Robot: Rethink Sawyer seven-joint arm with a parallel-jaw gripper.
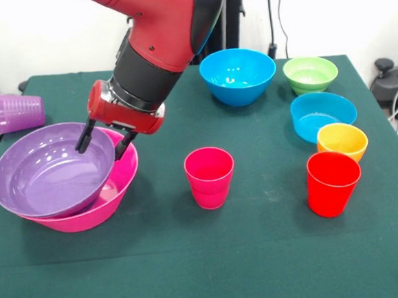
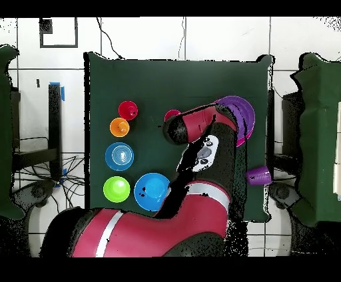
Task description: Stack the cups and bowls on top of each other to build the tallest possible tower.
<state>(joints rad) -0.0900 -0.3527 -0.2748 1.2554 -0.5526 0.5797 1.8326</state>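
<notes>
Front view. The gripper (image 1: 105,144) stood over the right rim of the purple bowl (image 1: 49,173), one finger (image 1: 85,139) inside the rim and the other outside it, so the rim passed between them. The fingers merely straddled the rim, not pinching it. The purple bowl sat tilted inside the pink bowl (image 1: 109,194), its left side overhanging the pink rim. Relative to the pink bowl, the purple cup (image 1: 18,112) lay on its side to the far left, near the table (image 1: 209,272) edge. The pink cup (image 1: 209,177) stood upright just right of the pink bowl. Farther right stood the red cup (image 1: 333,182), with the orange cup (image 1: 342,140) touching it from behind, then the cyan bowl (image 1: 322,114) and the green bowl (image 1: 310,73). The blue bowl (image 1: 237,75) stood well behind and right of the pink bowl.

Overhead view. The arm (image 2: 200,156) hid the gripper and most of the purple bowl (image 2: 238,112). Left of that bowl, the red cup (image 2: 127,110), orange cup (image 2: 120,126), cyan bowl (image 2: 120,156) and green bowl (image 2: 116,189) formed a column, with the blue bowl (image 2: 152,191) beside the green one. The purple cup (image 2: 258,176) lay below the purple bowl.
</notes>
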